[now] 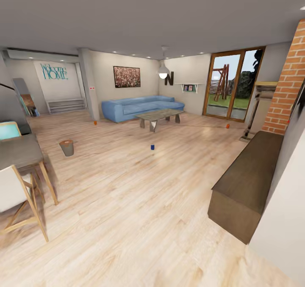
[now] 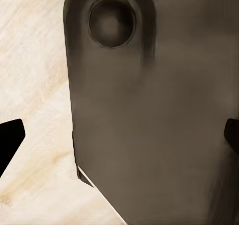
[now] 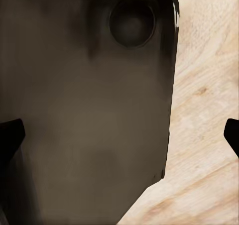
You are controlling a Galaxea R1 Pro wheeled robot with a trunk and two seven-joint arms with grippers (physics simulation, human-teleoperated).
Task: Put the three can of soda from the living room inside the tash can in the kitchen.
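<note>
Room: living room with a light plank floor [image 1: 140,202], seen from the head view.
Blue can [image 1: 152,147]: upright on the floor, mid-room, in front of the coffee table [image 1: 159,117].
Orange can, left [image 1: 95,122]: on the floor just off the left end of the sofa [image 1: 142,106].
Orange can, right [image 1: 227,126]: on the floor near the glass door [image 1: 232,84], well apart from the other two.
Bin [image 1: 66,147]: upright on the floor at the left, near the tabletop [image 1: 17,151], well apart from all three cans.
Bench [image 1: 248,181]: low, dark wood, along the right wall below the brick fireplace [image 1: 286,88].
Chair [image 1: 19,202]: light wood, beside the tabletop at the left edge.
Left gripper [image 2: 119,138]: dark fingertips at both edges of the left wrist view, set wide, nothing between them; a grey robot part and floor lie beyond.
Right gripper [image 3: 119,135]: fingertips likewise wide apart in the right wrist view, holding nothing.
</note>
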